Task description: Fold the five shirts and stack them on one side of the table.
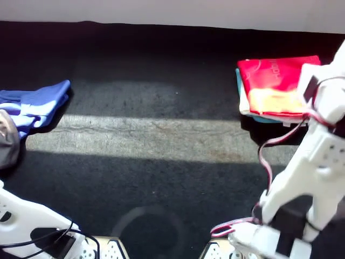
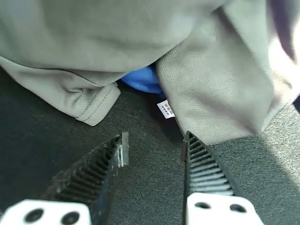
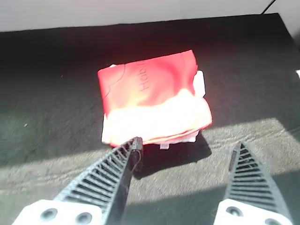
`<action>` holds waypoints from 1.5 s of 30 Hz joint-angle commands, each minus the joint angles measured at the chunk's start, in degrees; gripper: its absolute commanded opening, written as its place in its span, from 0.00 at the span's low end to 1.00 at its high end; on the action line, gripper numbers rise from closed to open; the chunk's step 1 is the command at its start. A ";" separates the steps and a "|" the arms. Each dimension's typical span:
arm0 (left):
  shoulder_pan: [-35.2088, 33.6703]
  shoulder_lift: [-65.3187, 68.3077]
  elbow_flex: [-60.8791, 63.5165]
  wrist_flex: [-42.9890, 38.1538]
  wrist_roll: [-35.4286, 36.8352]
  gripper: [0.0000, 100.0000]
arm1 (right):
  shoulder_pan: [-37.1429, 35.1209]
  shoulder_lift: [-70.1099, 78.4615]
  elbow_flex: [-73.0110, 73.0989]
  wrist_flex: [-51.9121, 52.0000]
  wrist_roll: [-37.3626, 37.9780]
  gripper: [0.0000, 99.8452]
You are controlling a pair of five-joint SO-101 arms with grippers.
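Observation:
A folded red shirt (image 1: 272, 81) tops a small stack of folded shirts at the table's far right; a light blue edge (image 1: 239, 86) peeks out beneath it. My right gripper (image 3: 185, 152) hovers open just in front of that red shirt (image 3: 152, 96), holding nothing. At the left edge lie a crumpled blue shirt (image 1: 35, 105) and part of a grey shirt (image 1: 8, 140). My left gripper (image 2: 153, 143) is open just short of the grey shirt (image 2: 140, 42), whose blue neighbour (image 2: 140, 79) shows through a gap, with a white label (image 2: 165, 108) nearby.
The dark table cloth (image 1: 161, 178) stretches wide between the two piles, crossed by a band of sunlight (image 1: 151, 137). The right arm's white body (image 1: 312, 167) and its cable rise at the near right. Both arm bases sit at the near edge.

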 commanded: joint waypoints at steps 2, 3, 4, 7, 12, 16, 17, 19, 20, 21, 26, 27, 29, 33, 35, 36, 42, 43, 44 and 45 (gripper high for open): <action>2.59 1.27 -0.31 -0.70 0.09 0.20 | -4.53 -13.05 14.81 0.40 0.44 0.29; 3.30 2.24 -0.31 -0.70 1.05 0.20 | -5.05 -14.81 17.27 0.40 0.44 0.29; 3.91 3.30 -0.31 -0.79 2.46 0.20 | -5.41 -16.57 19.47 0.40 0.44 0.29; 6.20 6.73 -0.40 -0.70 3.96 0.20 | -5.58 -20.53 24.66 0.40 0.44 0.29; 9.63 11.56 -0.66 0.44 5.98 0.20 | -5.49 -24.31 30.46 0.40 0.44 0.29; 13.14 13.14 -0.66 0.53 7.12 0.20 | -5.49 -25.36 33.36 0.40 0.35 0.29; 13.93 13.32 -0.66 0.53 7.38 0.19 | -5.49 -25.36 33.89 0.40 0.26 0.29; 15.16 13.32 -0.48 0.53 7.56 0.13 | -5.49 -25.45 34.95 0.40 0.09 0.29; 15.60 13.14 -0.40 0.62 7.56 0.08 | -5.49 -25.45 35.30 0.40 0.09 0.29; 15.87 13.14 -0.66 0.97 7.56 0.02 | -5.49 -25.45 35.65 0.40 0.09 0.29; 18.42 12.70 -0.75 5.10 7.65 0.01 | -5.49 -25.45 38.11 0.31 0.09 0.29; 19.30 12.09 -0.75 5.89 7.74 0.01 | -5.49 -25.45 38.73 0.31 0.09 0.29; 21.05 10.07 -0.75 7.47 10.20 0.01 | -5.49 -25.36 40.04 0.31 0.26 0.29; 26.24 1.71 -0.31 8.53 13.71 0.01 | -5.49 -25.01 41.98 0.13 0.35 0.29; 29.85 -3.47 -0.31 8.62 14.68 0.01 | -5.49 -25.19 43.21 -1.27 0.35 0.29; 31.96 -6.55 -0.31 8.62 14.77 0.01 | -5.49 -25.45 43.91 -2.07 0.35 0.29; 47.78 -26.24 5.49 8.62 15.91 0.01 | -5.58 -25.45 46.37 -4.79 0.09 0.29; 50.95 -29.41 7.43 8.62 15.91 0.01 | -5.58 -25.36 46.81 -5.32 0.00 0.29; 54.11 -32.66 9.71 8.62 15.91 0.01 | -5.58 -25.27 47.34 -6.02 0.00 0.29; 57.36 -35.56 12.00 8.62 15.82 0.01 | -5.58 -25.19 47.96 -6.64 0.00 0.29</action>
